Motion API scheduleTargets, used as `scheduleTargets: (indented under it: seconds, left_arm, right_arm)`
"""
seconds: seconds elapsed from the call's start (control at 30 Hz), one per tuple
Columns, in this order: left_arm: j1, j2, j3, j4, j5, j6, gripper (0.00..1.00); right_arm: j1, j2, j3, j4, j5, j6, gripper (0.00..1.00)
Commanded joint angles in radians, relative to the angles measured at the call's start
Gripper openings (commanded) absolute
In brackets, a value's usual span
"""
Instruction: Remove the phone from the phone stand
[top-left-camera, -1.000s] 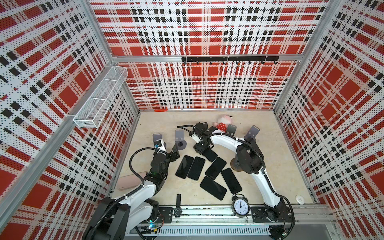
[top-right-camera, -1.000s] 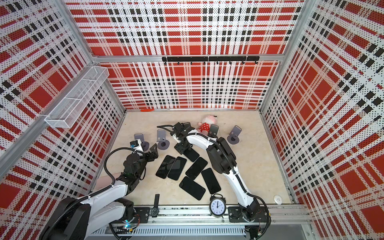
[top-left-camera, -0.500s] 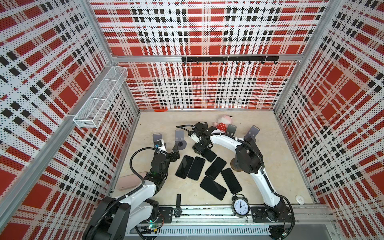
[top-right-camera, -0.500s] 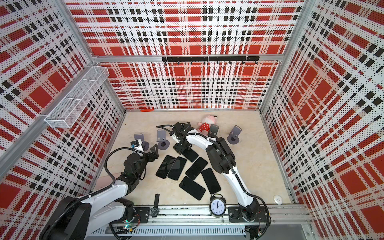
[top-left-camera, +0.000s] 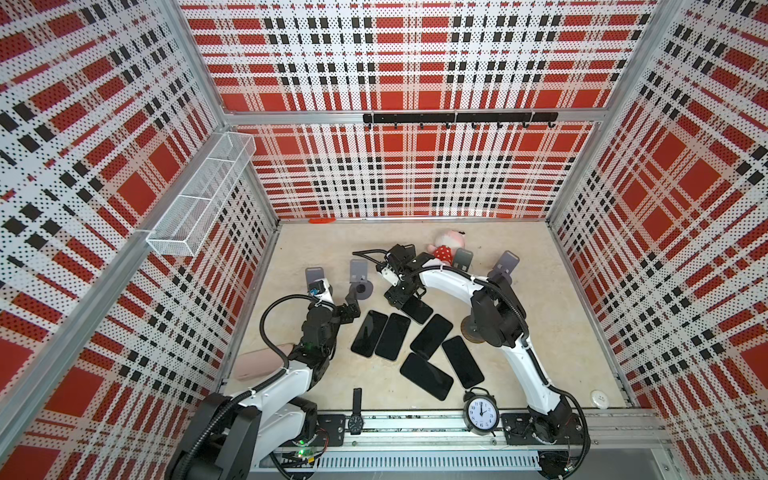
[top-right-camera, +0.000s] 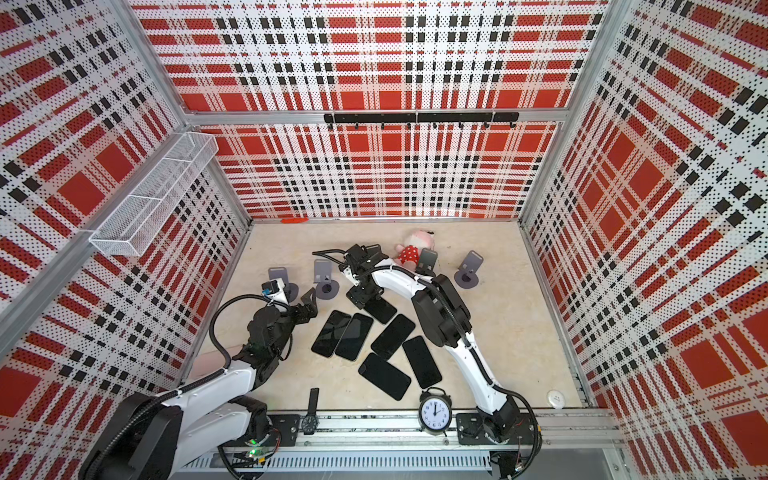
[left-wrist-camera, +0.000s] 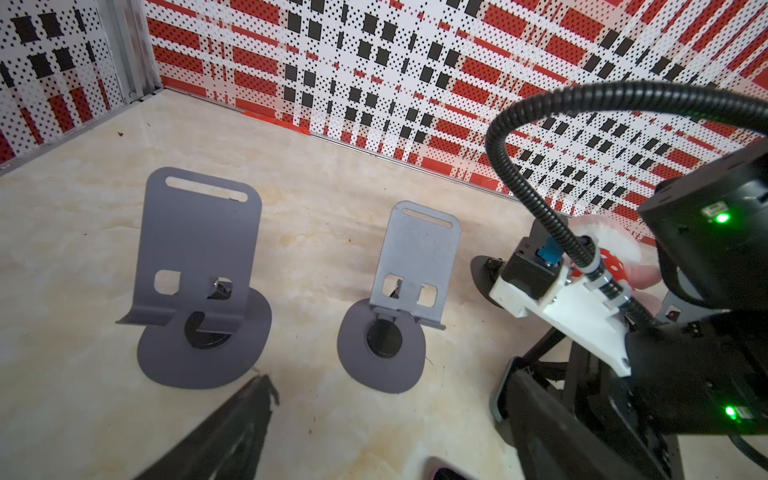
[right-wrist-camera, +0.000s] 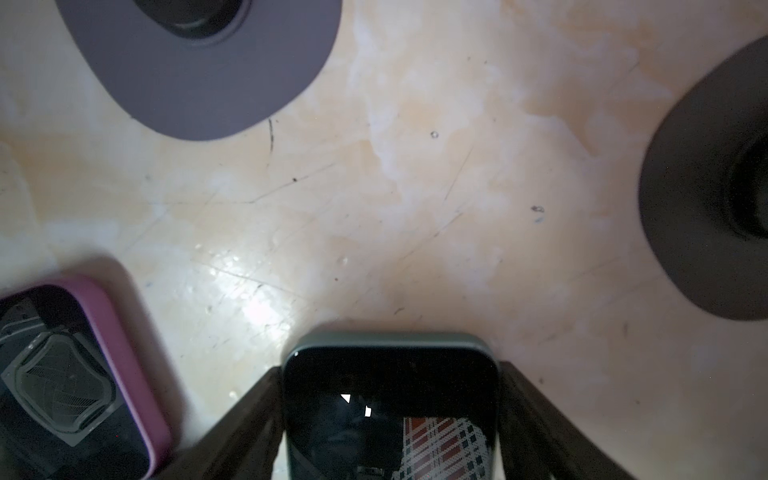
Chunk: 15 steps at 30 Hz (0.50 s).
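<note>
The right tool (right-wrist-camera: 390, 368) is low over the middle of the table (top-left-camera: 552, 316), with one finger along each long edge of the phone (top-left-camera: 419, 311). The phone lies flat and screen-up on the table, off every stand. In the right wrist view the fingers (right-wrist-camera: 245, 419) run close beside its grey-green case, but I cannot tell whether they press it or stand just clear. At 10 o'clock of the phone, apart from it, is a grey phone stand (top-left-camera: 360, 277), upright and bare. A dark stand base (right-wrist-camera: 706, 216) lies toward 12 o'clock, largely hidden under the right wrist in both top views. The left tool (top-left-camera: 352, 303) sits at 9 o'clock of the phone, jaws apart and gripping nothing, just short of the grey phone stand's round foot. A second grey stand (left-wrist-camera: 195, 249) is at 9 o'clock of the first, near it. From 8 to 5 o'clock of the phone spreads a cluster of other phones (top-left-camera: 392, 337), all flat and dark-screened. One of them, in a purple case (right-wrist-camera: 124, 353), lies near the right tool. A plush toy (top-left-camera: 446, 248) lies toward 1 o'clock near the back wall. An alarm clock (top-left-camera: 481, 412) stands at 5 o'clock on the front edge, and a wristwatch (top-left-camera: 356, 415) lies at 7 o'clock.
</note>
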Motion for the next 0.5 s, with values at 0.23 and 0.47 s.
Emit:
scheduleTargets:
  seconds: [0.23, 0.47]
  left_arm:
    - [0.007, -0.015, 0.008, 0.028, -0.012, 0.02, 0.91]
    - [0.007, -0.043, 0.003, 0.022, -0.029, 0.028, 0.93]
  right_arm:
    - [0.008, -0.202, -0.135, 0.184, -0.088, 0.039, 0.84]
    - [0.006, -0.485, -0.365, 0.397, -0.029, 0.09, 0.87]
